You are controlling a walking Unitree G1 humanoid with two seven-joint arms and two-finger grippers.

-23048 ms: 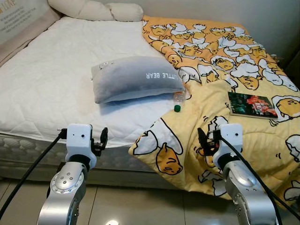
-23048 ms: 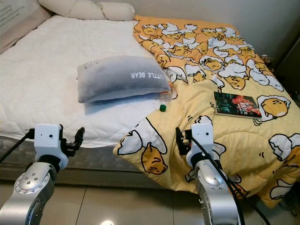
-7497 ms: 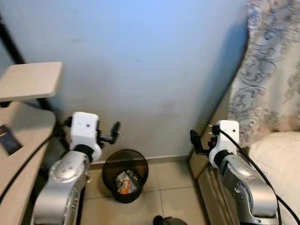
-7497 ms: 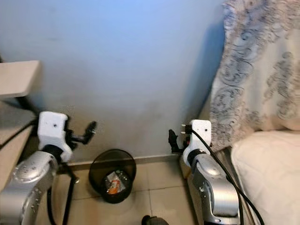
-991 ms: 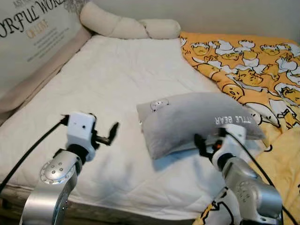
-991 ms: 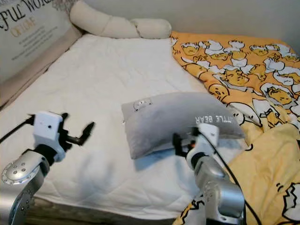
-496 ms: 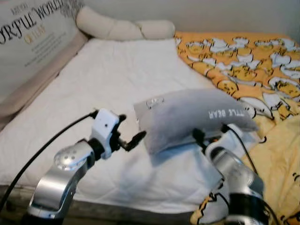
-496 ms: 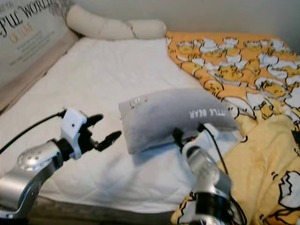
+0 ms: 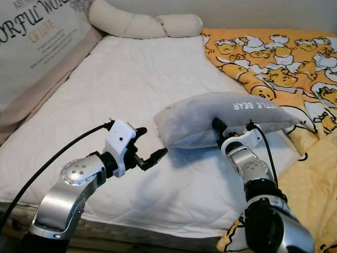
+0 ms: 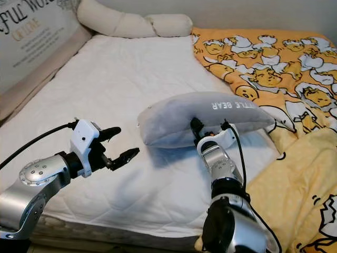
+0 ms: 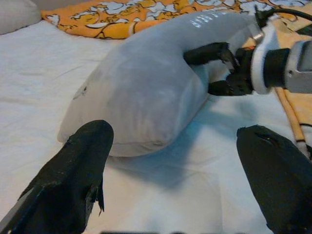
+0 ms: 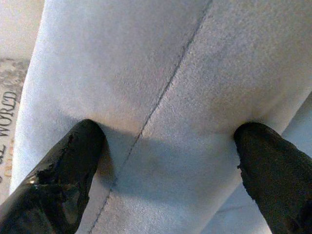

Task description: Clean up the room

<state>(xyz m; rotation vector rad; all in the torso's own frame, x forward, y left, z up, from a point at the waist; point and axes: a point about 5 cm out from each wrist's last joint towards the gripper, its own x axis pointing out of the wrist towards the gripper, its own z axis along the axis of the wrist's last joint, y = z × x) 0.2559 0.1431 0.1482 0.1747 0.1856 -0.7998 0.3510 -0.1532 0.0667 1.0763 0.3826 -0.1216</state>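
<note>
Grey pillow, printed with the words "LITTLE BEAR", is seen lying on the white mattress of the bed, toward the side edge nearest the robot and close to the yellow duck-patterned duvet that is spread over the right part of the bed. The pillow's near long side is gripped by the right hand: its two black fingers are spread wide and pressed into the grey fabric on either side of a seam, so that the cloth is dented between them. In the left wrist view the same fingers are seen open and pressed against the pillow. The pillow's right end is seen resting at the edge of the duvet.

The left hand is held above the bare mattress, just beside the pillow's left end and apart from it. Its fingers are spread open and nothing is held between them; they are pointed toward the pillow.

A long cream bolster is laid along the far side edge of the mattress, well apart from the grey pillow. A padded headboard panel with printed lettering is seen along the left edge of the bed.
</note>
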